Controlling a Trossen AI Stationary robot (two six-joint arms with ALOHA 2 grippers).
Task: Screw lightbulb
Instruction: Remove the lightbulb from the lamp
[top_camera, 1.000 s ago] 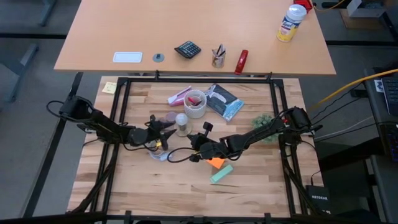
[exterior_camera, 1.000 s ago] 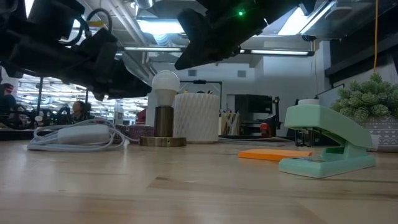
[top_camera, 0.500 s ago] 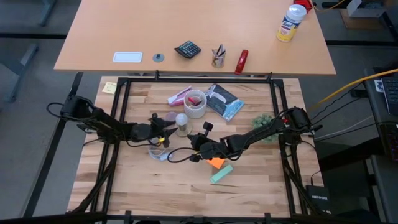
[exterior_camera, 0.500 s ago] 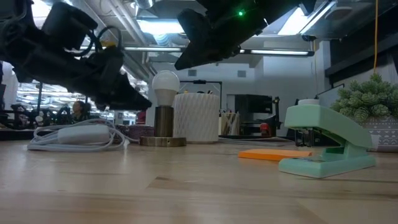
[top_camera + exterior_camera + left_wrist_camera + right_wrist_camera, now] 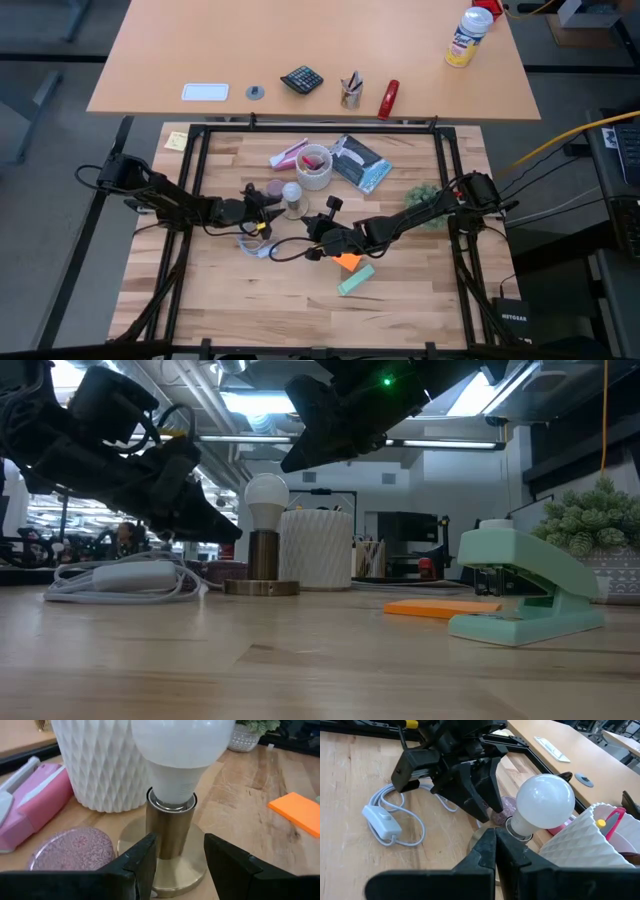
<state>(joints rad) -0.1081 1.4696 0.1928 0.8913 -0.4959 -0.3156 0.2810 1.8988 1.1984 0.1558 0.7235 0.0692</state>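
The white lightbulb [image 5: 266, 495] stands upright in a brass socket [image 5: 170, 827] on a round brass base [image 5: 262, 588], next to the white patterned cup [image 5: 317, 547]. My left gripper [image 5: 180, 862] is open at the height of the socket, coming from the table's left. Its fingertips [image 5: 487, 807] stop just short of the brass stem and touch nothing. My right gripper [image 5: 495, 847] is shut and empty, and hovers above the table on the lamp's near right side. In the high view the bulb [image 5: 291, 192] lies between the two grippers.
A white cord with a switch [image 5: 125, 578] lies looped left of the lamp. Also close to the lamp are a pink coaster [image 5: 70, 855] and a pink case [image 5: 35, 795]. Orange notes [image 5: 440, 607], a mint stapler [image 5: 525, 595] and a small plant [image 5: 600, 525] are to the right.
My left gripper has swung toward the lamp's brass stem and tipped down, so its fingertips now sit lower and closer to the socket. The bulb and lamp have stayed in place.
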